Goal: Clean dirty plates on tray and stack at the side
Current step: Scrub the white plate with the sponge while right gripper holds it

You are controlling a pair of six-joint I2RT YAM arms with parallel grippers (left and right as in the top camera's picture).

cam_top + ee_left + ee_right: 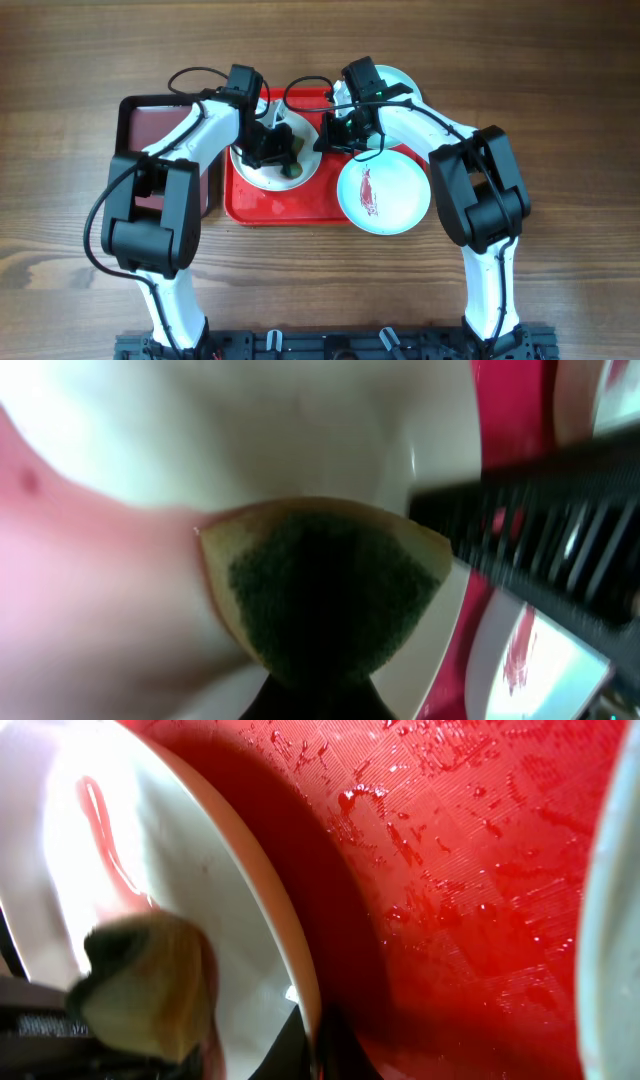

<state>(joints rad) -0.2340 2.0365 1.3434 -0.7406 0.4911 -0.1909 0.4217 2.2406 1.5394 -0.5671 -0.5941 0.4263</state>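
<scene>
A white plate lies on the left half of the bright red tray. My left gripper is shut on a green and yellow sponge and presses it on that plate. The sponge fills the left wrist view against the white plate. My right gripper is shut on the white plate's right rim, which shows between its fingers. A pale aqua plate with a red sauce smear lies over the tray's right edge. Another pale plate lies behind the right arm, over the tray's back right corner.
A smaller dark maroon tray lies left of the red tray, under the left arm. The red tray's floor is wet with droplets. Both arms reach in above the tray's back half. Bare wood table surrounds the trays.
</scene>
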